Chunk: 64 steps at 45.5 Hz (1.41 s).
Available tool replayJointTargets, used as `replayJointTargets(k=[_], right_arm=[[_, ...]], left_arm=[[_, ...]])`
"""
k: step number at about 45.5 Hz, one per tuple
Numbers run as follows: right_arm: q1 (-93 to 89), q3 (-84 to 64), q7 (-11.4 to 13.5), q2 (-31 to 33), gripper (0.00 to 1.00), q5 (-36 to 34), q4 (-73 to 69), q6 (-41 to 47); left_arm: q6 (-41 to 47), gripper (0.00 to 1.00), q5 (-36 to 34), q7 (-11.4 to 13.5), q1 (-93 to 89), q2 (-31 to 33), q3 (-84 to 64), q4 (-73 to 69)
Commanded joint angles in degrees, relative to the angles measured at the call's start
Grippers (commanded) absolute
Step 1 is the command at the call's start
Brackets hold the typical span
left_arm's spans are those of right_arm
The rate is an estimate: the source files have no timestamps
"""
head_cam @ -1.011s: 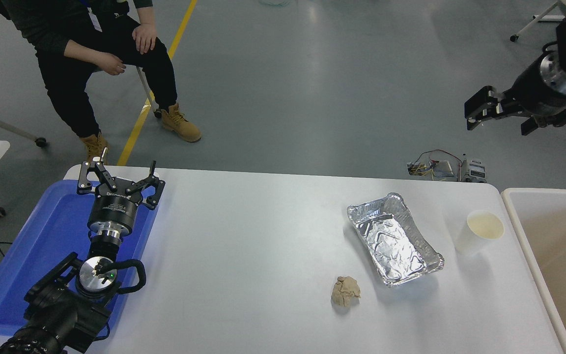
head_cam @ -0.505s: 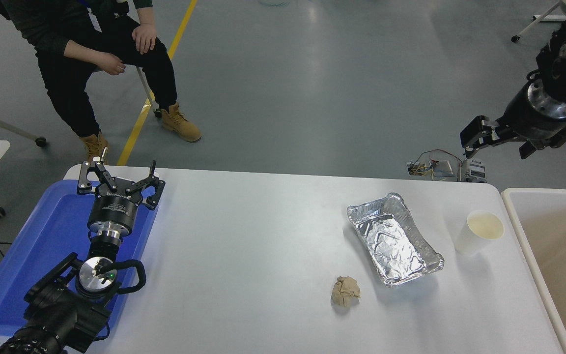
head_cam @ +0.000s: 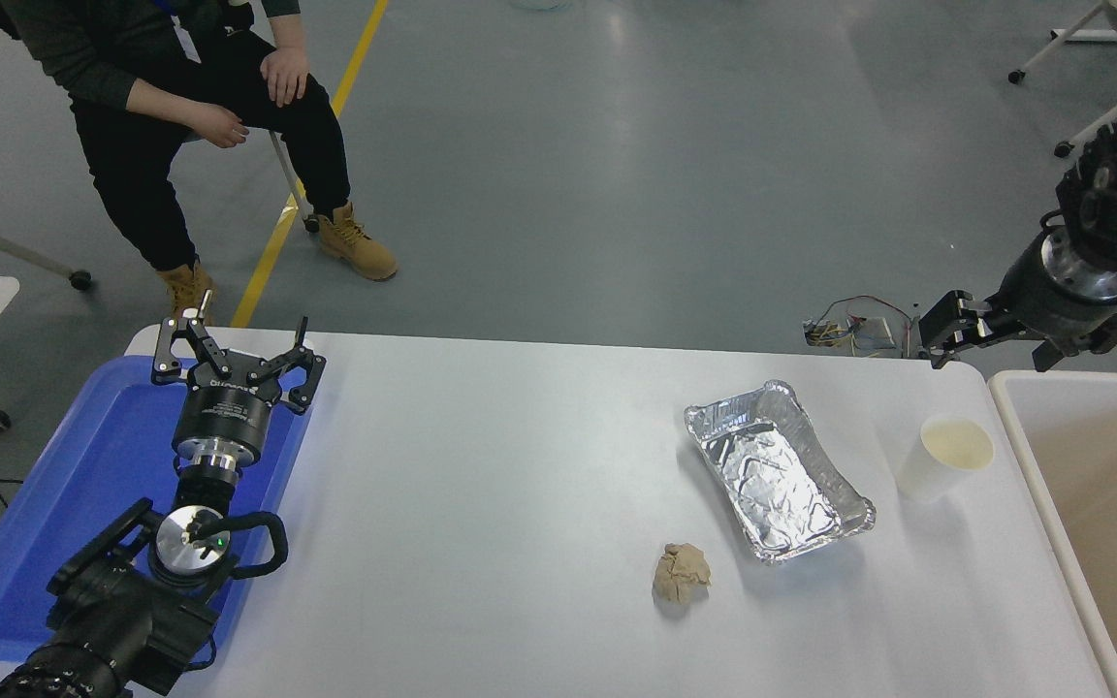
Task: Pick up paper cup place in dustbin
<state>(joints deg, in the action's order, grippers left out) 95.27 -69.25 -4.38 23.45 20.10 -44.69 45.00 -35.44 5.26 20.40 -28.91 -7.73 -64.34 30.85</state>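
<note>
Paper cup [head_cam: 942,458]: is being left standing upright on the white table [head_cam: 520,465], near its right edge, mouth up, cream inside showing; nothing is touching it.
Person [head_cam: 180,107]: is being seen seated at the far left, beyond the table, hands resting on the thighs.
Blue tray [head_cam: 54,504]: is lying at the table's left end.
Left gripper [head_cam: 234,354]: is being held parked over the blue tray; its jaws are spread wide and nothing is being gripped.
Paper ball [head_cam: 682,572]: a crumpled tan lump is lying on the table, just left of the near end of the foil tray.
Foil tray [head_cam: 778,471]: is lying slantwise between the paper ball and the paper cup, close to the cup but apart from it.
Right gripper [head_cam: 946,334]: is being held in the air over the table's far right corner, beyond the paper cup and well apart from it; its jaws are spread wide, and nothing is seen in them.
Dustbin [head_cam: 1024,436]: is standing just beside the table's right edge, its white rim near the paper cup, beige inside partly cut off by the picture's edge.
</note>
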Motion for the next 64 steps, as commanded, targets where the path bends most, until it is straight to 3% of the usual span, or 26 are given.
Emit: replayJointTargets(k=[1, 33, 64], right_arm=[[-6.59, 2.01, -0.45, 1.07, 1.00, 0.11, 2.67, 0.00], [-21.71, 5.27, -0.46, 0.89, 0.99, 0.02, 14.98, -12.57], [-27.95, 10.28, -0.54, 0.81, 0.95, -0.07, 16.12, -22.41]], left_arm=[[-0.07, 1.00, 0.01, -0.01, 0.00, 0.00, 0.00, 0.00], [-0.07, 1.00, 0.01, -0.01, 0.00, 0.00, 0.00, 0.00], [-0.07, 1.00, 0.01, -0.01, 0.00, 0.00, 0.00, 0.00]])
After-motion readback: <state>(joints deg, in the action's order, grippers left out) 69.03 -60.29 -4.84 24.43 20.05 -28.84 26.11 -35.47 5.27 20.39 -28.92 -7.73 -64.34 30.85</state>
